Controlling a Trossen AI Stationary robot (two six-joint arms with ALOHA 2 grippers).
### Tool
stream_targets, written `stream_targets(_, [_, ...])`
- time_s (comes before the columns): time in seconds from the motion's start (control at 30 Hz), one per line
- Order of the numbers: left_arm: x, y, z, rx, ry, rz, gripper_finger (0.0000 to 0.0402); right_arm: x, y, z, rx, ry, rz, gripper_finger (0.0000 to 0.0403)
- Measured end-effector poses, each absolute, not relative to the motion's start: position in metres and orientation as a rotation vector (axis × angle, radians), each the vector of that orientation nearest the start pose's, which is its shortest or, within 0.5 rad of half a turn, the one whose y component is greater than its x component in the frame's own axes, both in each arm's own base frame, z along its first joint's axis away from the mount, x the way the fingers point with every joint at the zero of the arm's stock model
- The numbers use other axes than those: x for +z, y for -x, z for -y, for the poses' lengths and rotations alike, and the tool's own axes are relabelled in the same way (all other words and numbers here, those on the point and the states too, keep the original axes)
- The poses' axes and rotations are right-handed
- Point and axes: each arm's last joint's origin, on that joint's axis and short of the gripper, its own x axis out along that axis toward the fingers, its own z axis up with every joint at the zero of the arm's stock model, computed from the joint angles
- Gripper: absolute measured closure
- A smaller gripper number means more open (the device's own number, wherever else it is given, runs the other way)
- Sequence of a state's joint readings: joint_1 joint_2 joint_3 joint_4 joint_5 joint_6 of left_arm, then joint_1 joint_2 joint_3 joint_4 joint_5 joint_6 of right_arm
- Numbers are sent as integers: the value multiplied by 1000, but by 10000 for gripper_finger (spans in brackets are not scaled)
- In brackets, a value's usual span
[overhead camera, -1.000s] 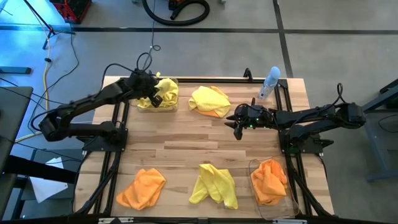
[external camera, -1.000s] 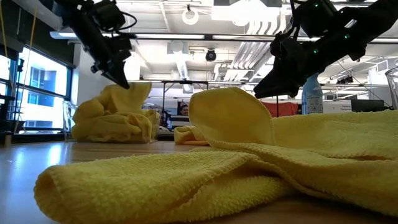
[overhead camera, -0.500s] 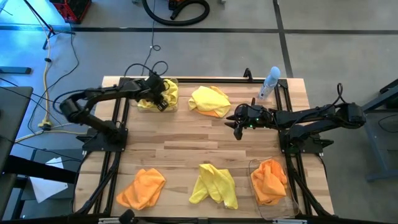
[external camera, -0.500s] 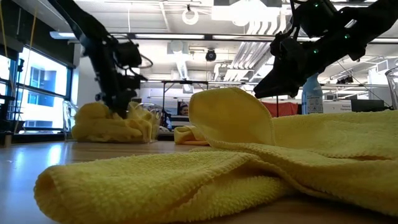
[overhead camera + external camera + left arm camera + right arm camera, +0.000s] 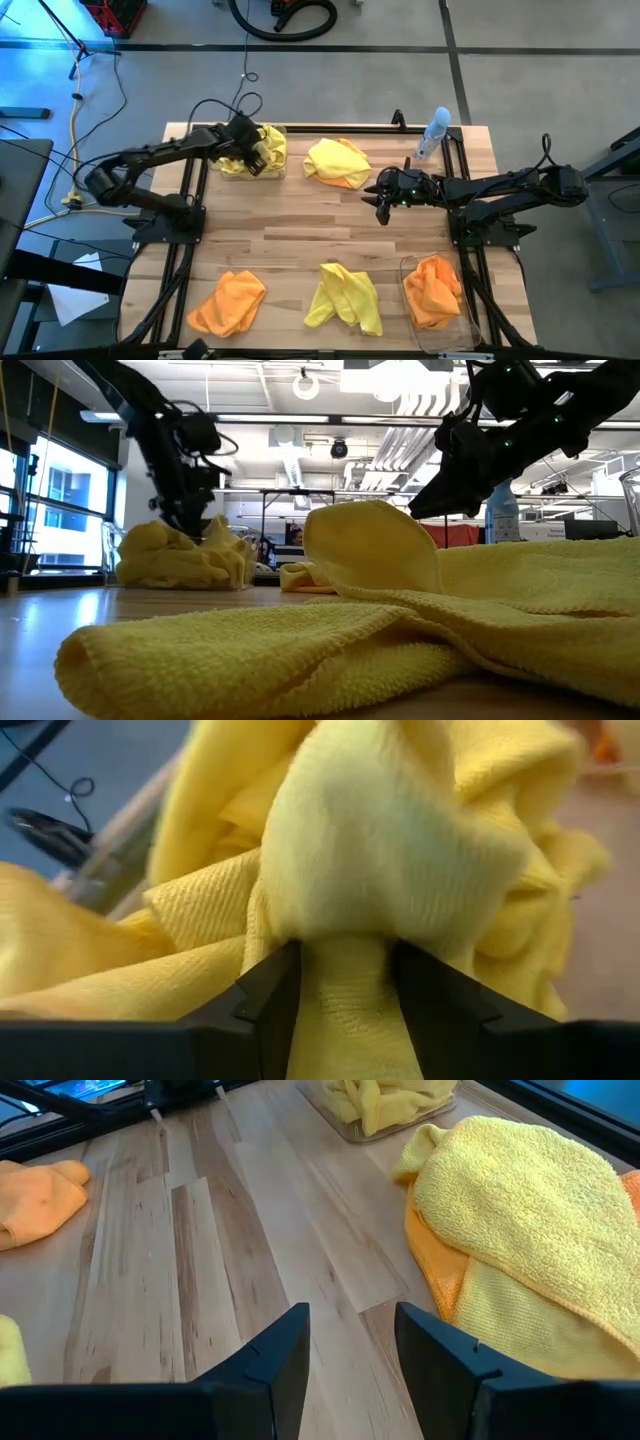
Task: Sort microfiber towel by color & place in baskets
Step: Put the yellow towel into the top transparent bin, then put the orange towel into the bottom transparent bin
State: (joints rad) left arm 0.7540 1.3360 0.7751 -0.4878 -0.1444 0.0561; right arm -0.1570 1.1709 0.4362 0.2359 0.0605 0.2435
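Observation:
My left gripper (image 5: 252, 158) is down in the clear far-left basket (image 5: 276, 173), on the heap of yellow towels (image 5: 268, 145). Its fingers stand apart around a fold of yellow cloth (image 5: 345, 870). My right gripper (image 5: 381, 205) hovers open and empty over bare wood, just right of a yellow towel lying on an orange one (image 5: 338, 162). An orange towel (image 5: 228, 302) and a yellow towel (image 5: 345, 298) lie near the front edge. Another orange towel (image 5: 432, 288) fills the near-right basket (image 5: 445, 338). My left gripper has an upright fold of the top yellow towel (image 5: 345, 990) between its parted fingers (image 5: 270, 995). The fold fills the gap and meets both inner sides. The fingers come from above, slanting down into the basket. The towel rests on the heap (image 5: 180, 555) below.
A pale blue spray bottle (image 5: 433, 133) stands at the far right edge. Black arm frames run along both sides of the table. Bare wood (image 5: 300, 225) lies in the middle. In the low view the near yellow towel (image 5: 400, 620) fills the foreground.
My left gripper has gone down into the far-left basket with a yellow towel that it held raised, then risen slightly. The towel's lifted end has sunk onto the heap, with one fold still standing at the fingers. The left arm's elbow has swung.

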Motion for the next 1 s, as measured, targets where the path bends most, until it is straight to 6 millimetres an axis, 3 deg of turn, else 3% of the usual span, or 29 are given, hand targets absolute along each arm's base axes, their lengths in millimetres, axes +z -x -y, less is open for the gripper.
stream_targets(0.2, [231,-161,-155,807,272,-951,249,181,-221,37,-273,-263,-471,259])
stream_targets(0.4, [251,-154,-134,759,318,-821,249,181,-221,37,-274,-270,-470,259])
stream_targets(0.6, [246,-157,-101,590,313,-776,250,180,-221,37,-291,-276,-473,259])
stream_targets(1.0, [247,-166,-44,467,239,-683,250,180,-220,39,-347,-261,-472,259])
